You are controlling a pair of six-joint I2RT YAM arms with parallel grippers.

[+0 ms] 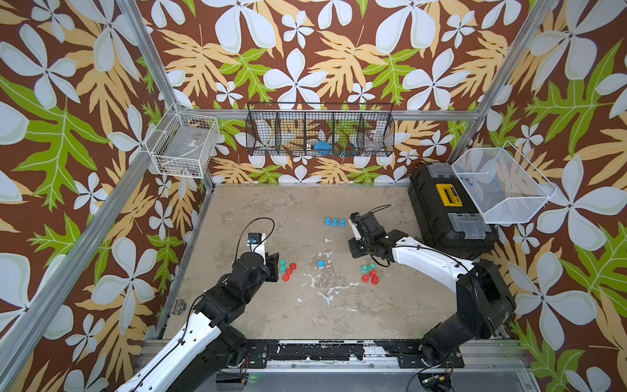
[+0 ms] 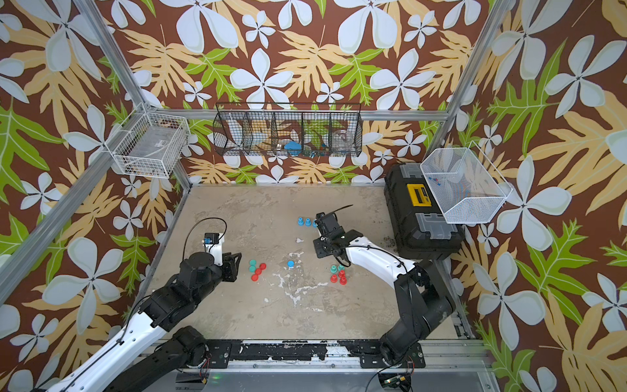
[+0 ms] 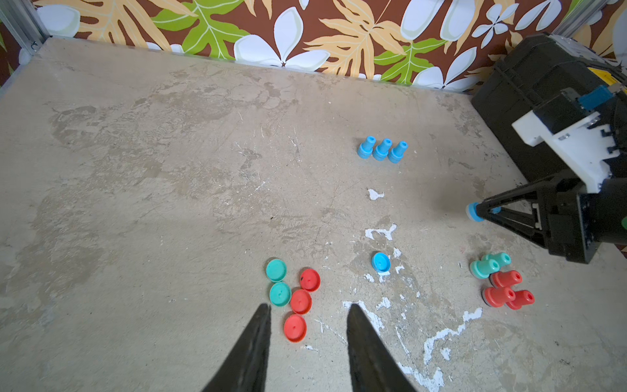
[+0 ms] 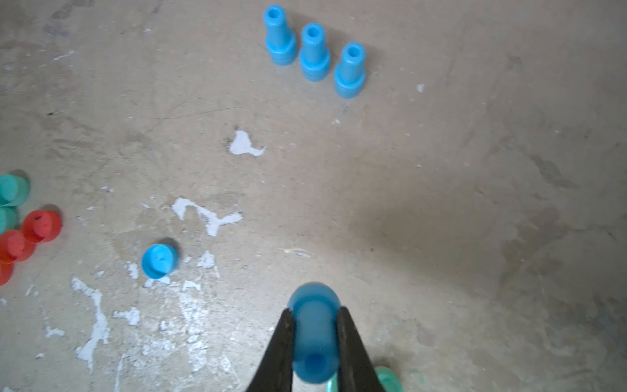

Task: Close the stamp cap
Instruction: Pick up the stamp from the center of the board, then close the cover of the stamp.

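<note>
My right gripper (image 4: 315, 310) is shut on a blue stamp (image 4: 314, 336), gripping it across its body and holding it above the table. From the left wrist view that stamp (image 3: 474, 212) shows at the right gripper's tips, white pad end outward. A loose blue cap (image 1: 320, 263) (image 3: 381, 262) (image 4: 158, 261) lies on the table between the arms. My left gripper (image 3: 308, 305) is open and empty, hovering by a cluster of red and teal caps (image 3: 293, 298) (image 1: 287, 269). In both top views the held stamp is hidden by the right gripper (image 1: 353, 249).
Three blue stamps (image 1: 335, 222) (image 4: 315, 51) stand in a row farther back. Teal and red stamps (image 1: 369, 273) (image 3: 502, 285) lie under the right arm. A black toolbox (image 1: 448, 217) sits at the right edge, and wire baskets (image 1: 320, 134) hang on the walls.
</note>
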